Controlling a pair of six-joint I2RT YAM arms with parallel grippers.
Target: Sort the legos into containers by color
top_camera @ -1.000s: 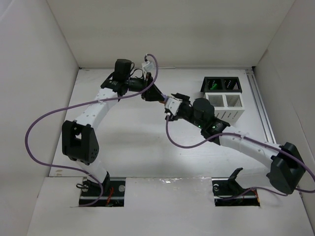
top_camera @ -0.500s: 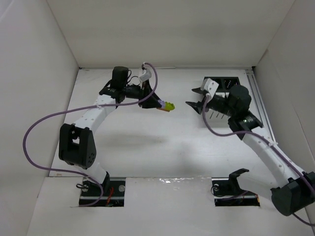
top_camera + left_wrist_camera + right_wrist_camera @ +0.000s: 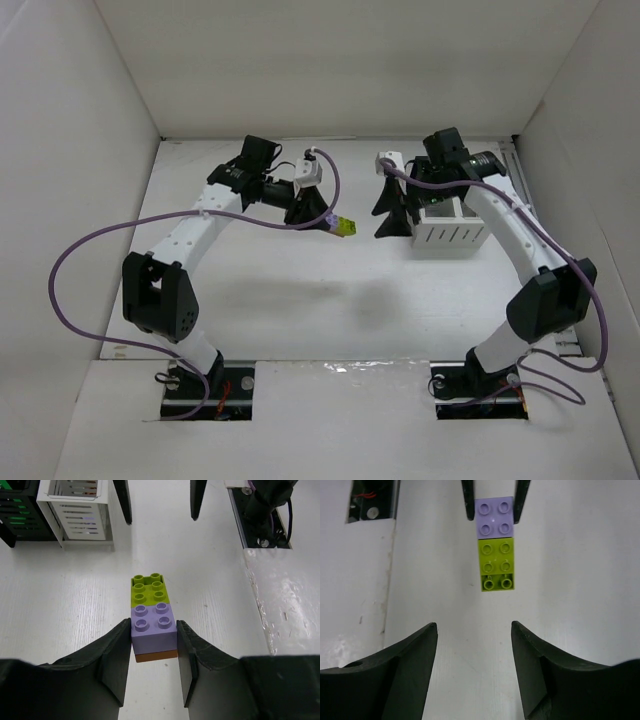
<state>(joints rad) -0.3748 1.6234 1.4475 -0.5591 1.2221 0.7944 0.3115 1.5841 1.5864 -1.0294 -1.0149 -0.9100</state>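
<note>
Centre of the table [image 3: 260, 300], far half: your L gripper [image 3: 153, 647] is clamped on a lego stack [image 3: 341, 226], its two fingers [image 3: 116, 662] squeezing the purple brick [image 3: 152, 626] from either side. A lime brick [image 3: 149, 590] sticks out beyond the fingertips, joined to the purple one and pointing right toward the other arm. Under the purple brick you get just the edge of an orange-brown piece [image 3: 156, 655]; its shape, can't tell.

Your R gripper [image 3: 474, 665] faces the stack from the right, jaws spread apart w/ nothing btwn them. It sits near the lime end but not touching: bare table shows in the gap in both wrist views. It's lined up w/ the stack, approx. In the R wrist view the bricks sit a bit off centre btwn the jaws.

Bins, far right: the white bin [image 3: 450, 228] stands just right of the R gripper, slotted side facing near. The black bin [image 3: 17, 515] is right beside it on the far side; the R arm [image 3: 515, 235] hides it in the top view. Green bits show through the black bin's slots. White bin's contents: too small to make out.
</note>
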